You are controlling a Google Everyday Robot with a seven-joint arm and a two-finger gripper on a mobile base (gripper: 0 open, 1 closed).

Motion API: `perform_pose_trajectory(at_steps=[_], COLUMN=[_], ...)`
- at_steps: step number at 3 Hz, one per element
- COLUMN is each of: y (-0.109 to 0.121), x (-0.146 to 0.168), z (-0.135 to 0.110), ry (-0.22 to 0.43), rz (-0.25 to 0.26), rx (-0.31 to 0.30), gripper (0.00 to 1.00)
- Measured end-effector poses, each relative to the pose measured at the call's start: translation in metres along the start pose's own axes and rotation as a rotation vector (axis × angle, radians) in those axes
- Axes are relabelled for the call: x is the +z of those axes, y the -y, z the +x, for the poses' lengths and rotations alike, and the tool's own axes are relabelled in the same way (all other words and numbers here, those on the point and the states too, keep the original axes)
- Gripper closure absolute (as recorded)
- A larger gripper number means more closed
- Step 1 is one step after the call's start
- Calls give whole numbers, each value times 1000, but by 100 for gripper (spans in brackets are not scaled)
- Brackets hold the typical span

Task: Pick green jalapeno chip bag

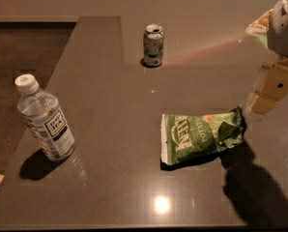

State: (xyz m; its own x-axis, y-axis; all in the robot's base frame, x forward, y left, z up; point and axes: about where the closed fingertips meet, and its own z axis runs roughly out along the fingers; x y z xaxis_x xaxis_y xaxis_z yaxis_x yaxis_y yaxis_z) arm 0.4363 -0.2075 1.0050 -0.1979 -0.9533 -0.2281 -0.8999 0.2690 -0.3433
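The green jalapeno chip bag lies flat on the dark tabletop, right of centre, crinkled, with white lettering and a small orange-red patch near its right end. My gripper hangs at the right edge of the view, just above and to the right of the bag's right end, with pale yellowish fingers pointing down-left. It holds nothing that I can see. Its shadow falls on the table below the bag's right end.
A green-and-white drink can stands upright at the back centre. A clear plastic water bottle with a white cap stands near the table's left edge. The table's left edge drops to a darker floor.
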Motion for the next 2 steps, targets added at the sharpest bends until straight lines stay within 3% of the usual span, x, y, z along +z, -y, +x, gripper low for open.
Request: perform_pose_trajectory(at_steps=[2], y=[-9], x=[23], z=[5], ry=[-43], rz=[-15], rx=[-9], gripper=[0])
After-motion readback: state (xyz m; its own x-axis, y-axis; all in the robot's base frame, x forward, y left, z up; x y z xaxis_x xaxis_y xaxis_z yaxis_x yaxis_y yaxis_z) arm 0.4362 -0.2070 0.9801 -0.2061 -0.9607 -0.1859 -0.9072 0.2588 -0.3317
